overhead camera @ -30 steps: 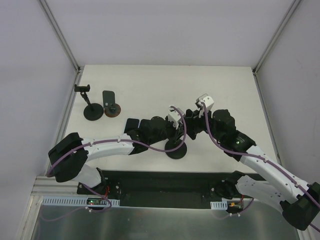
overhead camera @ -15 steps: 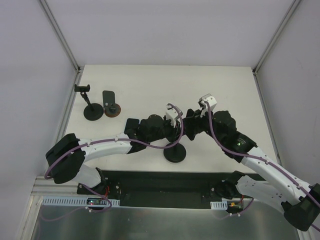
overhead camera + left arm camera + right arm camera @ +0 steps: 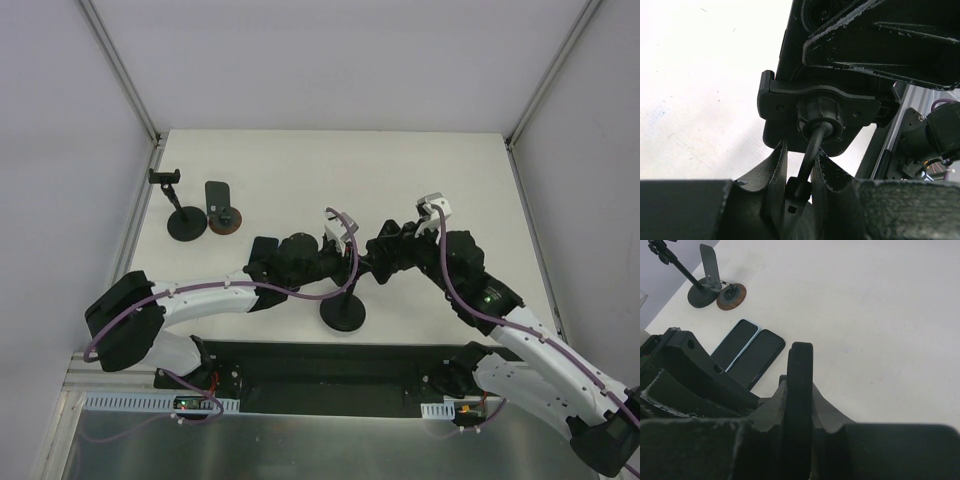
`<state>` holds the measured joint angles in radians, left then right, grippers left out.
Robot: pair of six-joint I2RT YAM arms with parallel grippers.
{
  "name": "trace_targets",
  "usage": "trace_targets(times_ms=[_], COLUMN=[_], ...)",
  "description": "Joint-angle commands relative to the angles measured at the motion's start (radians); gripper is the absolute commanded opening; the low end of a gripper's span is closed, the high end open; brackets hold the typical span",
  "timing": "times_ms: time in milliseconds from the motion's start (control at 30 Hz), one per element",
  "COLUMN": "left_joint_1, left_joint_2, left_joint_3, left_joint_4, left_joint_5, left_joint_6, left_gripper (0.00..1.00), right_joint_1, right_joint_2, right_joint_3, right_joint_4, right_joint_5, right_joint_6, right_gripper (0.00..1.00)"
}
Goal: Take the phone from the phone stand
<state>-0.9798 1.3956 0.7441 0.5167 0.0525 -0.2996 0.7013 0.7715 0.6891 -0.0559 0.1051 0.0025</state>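
While your left gripper [image 3: 800, 170] pinches the stem of the black round-based phone stand [image 3: 343, 313] and your right gripper [image 3: 800, 395] clamps the black slab phone [image 3: 800, 360], seemingly still in the cradle, a skewed pull could topple the stand. Count three phones, including two dark flat phones [image 3: 756, 359] on the white table [image 3: 450, 180], and three stands, including two spare stands [image 3: 178, 210].
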Motion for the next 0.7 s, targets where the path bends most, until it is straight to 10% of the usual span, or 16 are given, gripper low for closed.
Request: trace_targets(times_ms=[0, 367, 500, 667], left_joint_1=[0.155, 0.107, 0.072, 0.067], left_joint_2=[-0.035, -0.087, -0.107, -0.096], left_joint_3=[-0.077, -0.15, -0.163, -0.149], left_joint_4=[-0.193, 0.024, 0.135, 0.167], left_joint_5=[-0.299, -0.162, -0.097, -0.065], left_joint_6=[-0.049, 0.086, 0.184, 0.218], left_gripper=[0.0, 0.01, 0.41, 0.24], right_joint_1=[-0.063, -0.065, -0.056, -0.046], right_joint_2=[-0.139, -0.032, 0.012, 0.037], right_joint_3=[-0.002, 0.036, 0.053, 0.079], right_joint_4=[0.037, 0.085, 0.103, 0.099], right_joint_5=[0.208, -0.037, -0.096, -0.136], right_joint_6=[-0.05, -0.072, -0.079, -0.108], right_gripper=[0.01, 0.01, 0.01, 0.01])
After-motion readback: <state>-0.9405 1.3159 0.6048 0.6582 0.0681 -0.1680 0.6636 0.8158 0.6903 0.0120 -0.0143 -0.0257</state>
